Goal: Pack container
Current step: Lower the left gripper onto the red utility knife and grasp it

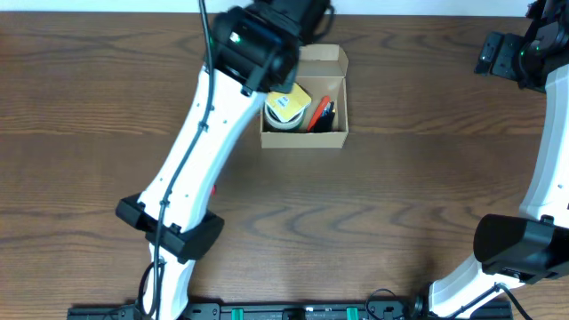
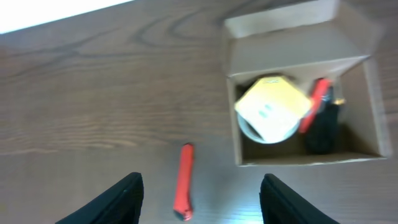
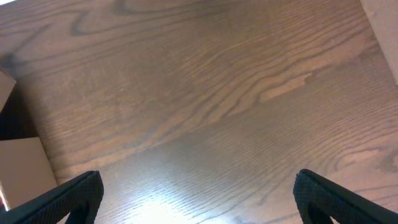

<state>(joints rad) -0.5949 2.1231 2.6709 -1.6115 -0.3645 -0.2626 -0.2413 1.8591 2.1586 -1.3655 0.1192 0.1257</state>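
The container [image 1: 302, 138], a plain brown cardboard box, is seen on the dark wooden table [image 1: 400, 196] towards the far edge and a little right of centre. Its lid flap [image 1: 324, 55] is folded back, so the inside is laid open. The cardboard itself is seen as plain brown. In the left half of the box a pale roll [image 2: 261, 134] is lodged, and a square yellow label [image 2: 272, 106] is laid on top of it, turned at an angle. Two small marks are carried on the yellow face, but they are too blurred to be read. In the right half a red item [image 2: 317, 99] is propped at a slant beside a black item [image 2: 323, 127]; what either one is cannot be told. Outside the box, near its left wall, a slim red stick [image 2: 183, 183] with a dark end is laid flat on the wood. The left gripper [image 2: 202, 193] is held above the table with its jaws spread apart and nothing grasped; the red stick is seen on the wood below the gap. The white left arm [image 1: 191, 151] is stretched from the near edge to the box, and the box's left rim is partly covered by it in the overhead view. The right gripper [image 3: 202, 205] is held well apart at the far right, its jaws released wide over bare wood grain.
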